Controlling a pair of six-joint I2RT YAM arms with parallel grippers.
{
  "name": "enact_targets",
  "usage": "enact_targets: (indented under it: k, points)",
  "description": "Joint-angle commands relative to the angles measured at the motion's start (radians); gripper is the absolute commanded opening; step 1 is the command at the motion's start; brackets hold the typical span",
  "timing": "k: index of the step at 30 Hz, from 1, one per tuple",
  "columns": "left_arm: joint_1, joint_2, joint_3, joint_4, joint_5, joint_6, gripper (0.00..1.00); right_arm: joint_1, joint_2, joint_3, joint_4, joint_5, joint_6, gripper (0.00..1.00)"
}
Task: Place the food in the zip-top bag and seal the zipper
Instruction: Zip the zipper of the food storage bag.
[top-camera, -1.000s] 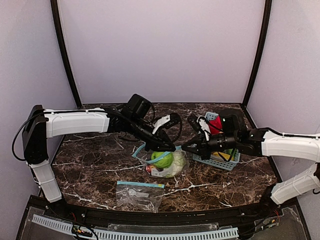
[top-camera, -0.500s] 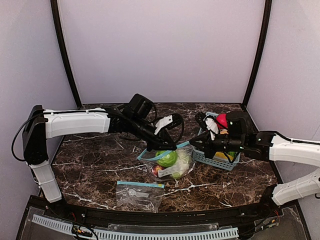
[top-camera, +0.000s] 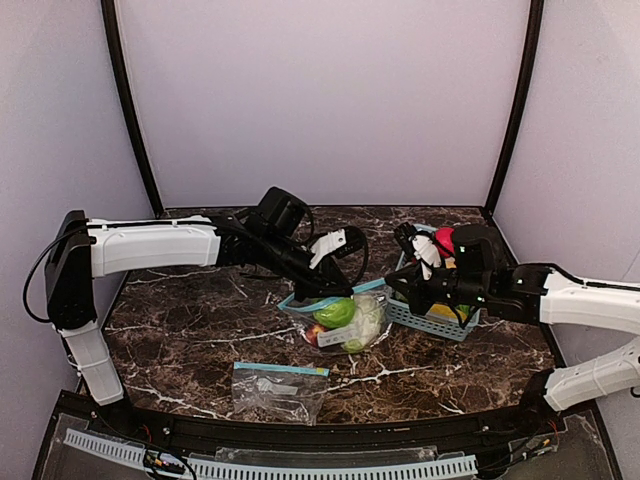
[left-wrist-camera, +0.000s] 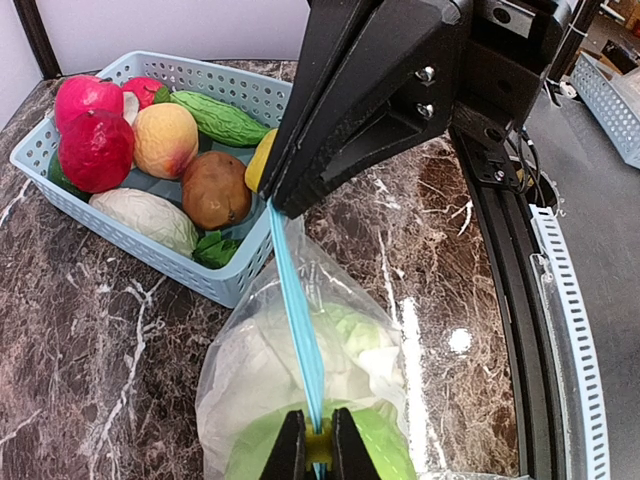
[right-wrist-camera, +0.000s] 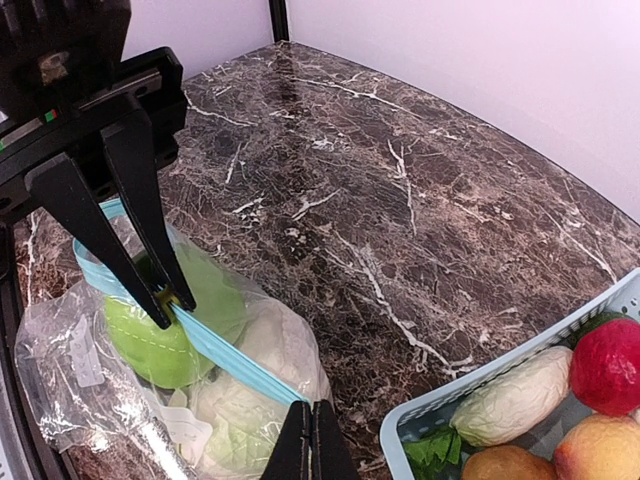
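The clear zip-top bag (top-camera: 350, 322) lies mid-table with a green apple (left-wrist-camera: 385, 450), pale cabbage (left-wrist-camera: 255, 365) and a red piece (top-camera: 314, 337) inside. Its blue zipper strip (left-wrist-camera: 295, 320) is stretched taut between both grippers. My left gripper (left-wrist-camera: 318, 447) is shut on the yellow slider (left-wrist-camera: 319, 442) on the strip, above the green apple. My right gripper (right-wrist-camera: 310, 440) is shut on the strip's end by the basket corner. In the top view the left gripper (top-camera: 338, 293) and right gripper (top-camera: 388, 286) sit close together over the bag.
A light-blue slotted basket (left-wrist-camera: 130, 250) right of the bag holds more food: red apples (left-wrist-camera: 95, 150), a peach (left-wrist-camera: 165, 140), a brown piece (left-wrist-camera: 215, 188), a green gourd (left-wrist-camera: 220, 118), a pale cabbage (left-wrist-camera: 150, 220). Another clear bag (top-camera: 280, 390) lies flat near the front edge.
My right gripper has drawn back to the right toward the basket with the zipper end. The zipper strip between the grippers is now pulled straight, and the bag has shifted right.
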Motion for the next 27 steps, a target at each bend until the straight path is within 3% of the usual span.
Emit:
enact_targets:
  k: [1,16,18,22,23,25,27]
  points:
    - [0.01,-0.045,-0.04,-0.186,-0.022,0.032,0.01,-0.035,-0.006,-0.005,-0.04,0.236,0.019,0.0]
    - [0.019,-0.055,-0.053,-0.203,-0.055,0.05,0.01,-0.043,-0.001,-0.028,-0.044,0.282,0.048,0.0]
    - [0.019,-0.053,-0.055,-0.194,-0.035,0.043,0.01,-0.043,-0.007,-0.029,-0.033,0.211,0.039,0.0]
    - [0.0,-0.049,-0.046,-0.188,0.018,0.03,0.01,-0.042,-0.038,-0.048,0.07,-0.124,0.001,0.0]
    - [-0.003,-0.05,-0.045,-0.184,0.032,0.024,0.01,-0.042,-0.041,-0.048,0.092,-0.197,0.005,0.06]
    - [-0.009,-0.05,-0.044,-0.176,0.062,0.01,0.01,-0.042,-0.04,-0.042,0.121,-0.299,0.017,0.33]
    - [-0.01,-0.055,-0.045,-0.165,0.086,-0.002,0.01,-0.039,-0.033,-0.031,0.129,-0.36,0.024,0.51]
